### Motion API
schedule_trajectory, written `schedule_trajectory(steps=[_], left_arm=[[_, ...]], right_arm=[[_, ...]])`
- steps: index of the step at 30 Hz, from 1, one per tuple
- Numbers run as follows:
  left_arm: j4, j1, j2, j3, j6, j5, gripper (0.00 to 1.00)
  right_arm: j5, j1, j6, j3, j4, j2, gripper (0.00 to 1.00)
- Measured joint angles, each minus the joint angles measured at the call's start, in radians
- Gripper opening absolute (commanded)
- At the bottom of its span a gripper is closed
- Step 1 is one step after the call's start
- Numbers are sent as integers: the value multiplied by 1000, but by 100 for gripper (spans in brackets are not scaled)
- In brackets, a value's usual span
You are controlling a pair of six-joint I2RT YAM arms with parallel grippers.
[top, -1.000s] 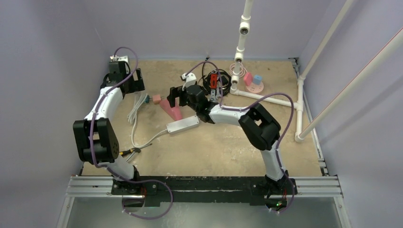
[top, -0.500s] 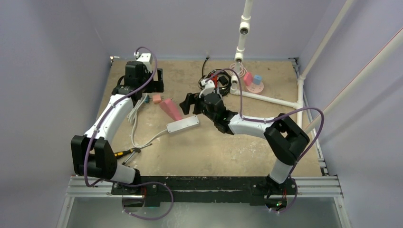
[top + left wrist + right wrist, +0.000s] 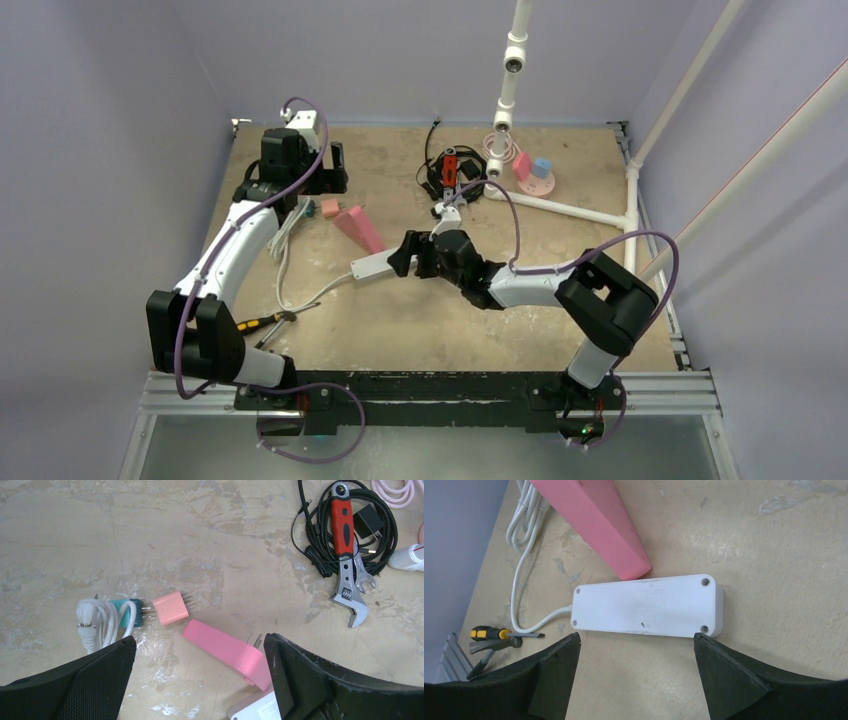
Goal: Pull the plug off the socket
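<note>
**Plug** [image 3: 541,167]: small light-blue cube, seated on the socket, well beyond the right gripper and to its right. It shows only in the top view, as does the socket.

**Socket** [image 3: 541,185]: flat pink disc. A pink block [image 3: 522,166] stands beside the plug.

**Right gripper** [image 3: 403,254]: black fingers spread wide, holding nothing. In the wrist view it [image 3: 634,641] straddles the strip; 0.5 s ago it hung farther out, near the wedge's tip.

**Strip** [image 3: 649,605]: white smooth plastic, rounded rectangle, four screw holes showing, white cord off its left end.

**Left gripper** [image 3: 300,178]: fingers apart and empty [image 3: 200,640], with hardly any change over 0.5 s. A second ago it sat farther left.

**Wedge** [image 3: 225,652]: long pink matte block, metal prongs at one end, under the left gripper and left of the right one.

**Adapter** [image 3: 170,608]: small pink cube with prongs, just on the near side of the left gripper. Only the left wrist view shows the prongs.

**Wrench** [image 3: 350,555]: steel, red grip, lying on coiled black cable [image 3: 387,535], beyond and right of the left gripper.

**Screwdriver** [image 3: 489,633]: yellow-black handle, left of the right gripper.

**Table** [image 3: 450,320]: scuffed tan board.
</note>
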Motion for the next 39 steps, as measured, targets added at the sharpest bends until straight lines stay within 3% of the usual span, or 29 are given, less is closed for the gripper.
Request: schedule_trajectory(steps=[11,31,39], left_arm=[[3,-6,-30,-2,0,17,99],[3,-6,-30,-4,0,22,99],[3,-17,-31,-6,-2,24,99]], right_arm=[[11,0,48,-1,30,76,73],[-25,0,-8,474,20,441,73],[-7,0,-29,405,-11,319,78]])
